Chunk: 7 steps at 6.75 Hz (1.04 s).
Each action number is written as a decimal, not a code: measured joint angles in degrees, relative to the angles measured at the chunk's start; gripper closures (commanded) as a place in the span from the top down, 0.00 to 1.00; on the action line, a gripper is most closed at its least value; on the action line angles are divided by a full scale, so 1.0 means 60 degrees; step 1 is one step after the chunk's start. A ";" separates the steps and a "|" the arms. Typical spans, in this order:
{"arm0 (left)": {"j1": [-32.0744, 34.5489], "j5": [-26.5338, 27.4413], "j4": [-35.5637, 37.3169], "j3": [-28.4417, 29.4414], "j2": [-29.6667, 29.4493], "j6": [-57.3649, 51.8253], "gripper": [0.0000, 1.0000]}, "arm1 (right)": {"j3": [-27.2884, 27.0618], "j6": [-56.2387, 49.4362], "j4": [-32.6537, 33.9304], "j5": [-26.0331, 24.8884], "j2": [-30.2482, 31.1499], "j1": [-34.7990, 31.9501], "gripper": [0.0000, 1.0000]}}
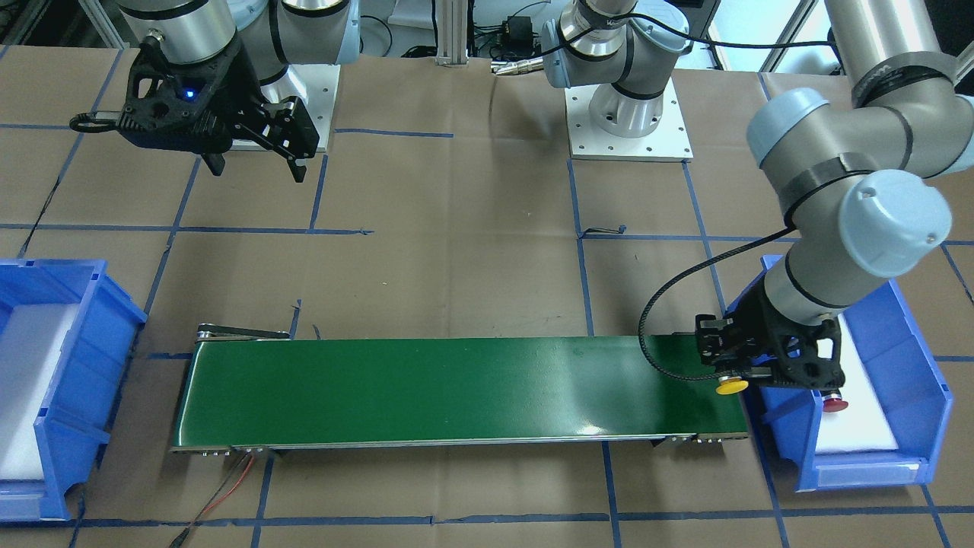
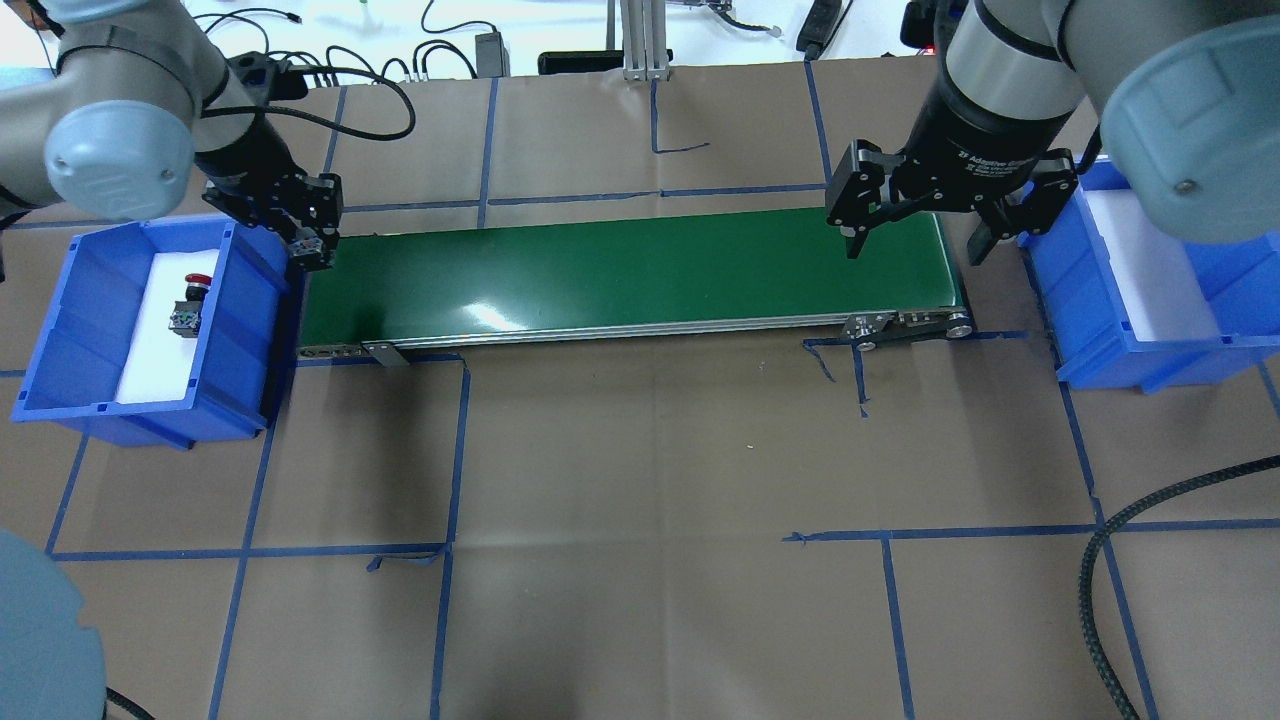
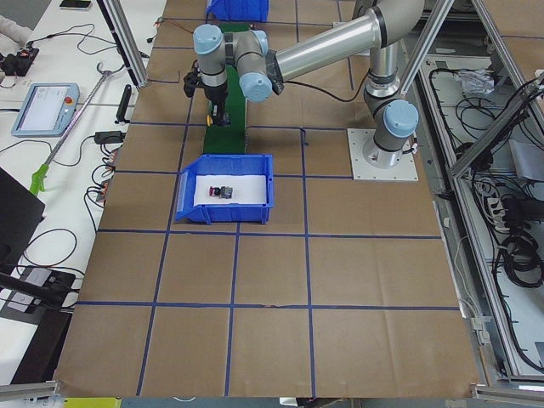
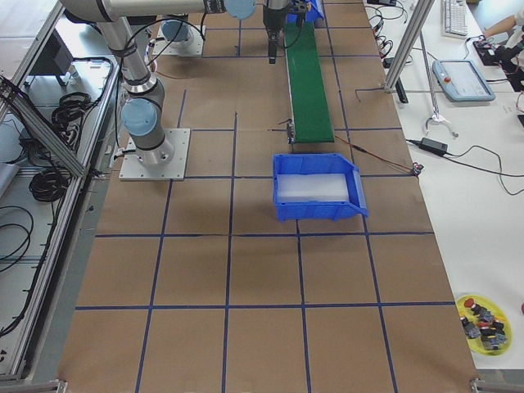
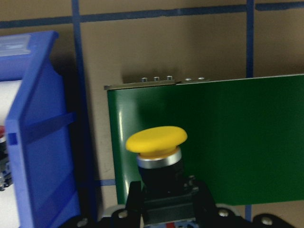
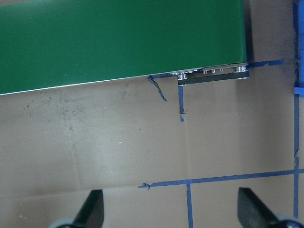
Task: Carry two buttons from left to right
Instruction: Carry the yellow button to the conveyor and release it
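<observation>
Yellow button (image 5: 156, 140), glossy mushroom cap, clamped in left end effector (image 5: 165, 198).

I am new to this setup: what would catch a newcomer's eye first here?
The long green belt runs between the blue left bin and right bin. The left gripper holds the yellow button over the belt's left end; the red button lies in the left bin. The right gripper hangs open near the belt's right end.

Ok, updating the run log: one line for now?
left gripper: yellow button, at belt end | red button: left bin | right gripper: open
</observation>
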<state>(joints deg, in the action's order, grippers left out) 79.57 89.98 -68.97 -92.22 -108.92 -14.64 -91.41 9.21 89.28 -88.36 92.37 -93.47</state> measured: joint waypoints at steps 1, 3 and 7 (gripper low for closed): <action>0.0163 0.0007 0.0778 -0.0508 -0.0072 0.0029 0.11 | 0.0000 0.0006 0.0005 0.0007 -0.0004 -0.0004 1.00; 0.0213 0.0003 0.2154 -0.1392 -0.0190 0.0002 0.11 | -0.0009 0.0016 0.0009 0.0001 -0.0012 -0.0008 1.00; 0.0239 -0.0087 0.2444 -0.1419 -0.0447 0.0056 1.00 | -0.0014 0.0007 -0.0021 0.0004 -0.0015 -0.0006 1.00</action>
<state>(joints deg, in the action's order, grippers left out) 81.01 89.45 -54.30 -100.73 -111.60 -14.30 -91.49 9.25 89.15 -88.33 92.29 -93.50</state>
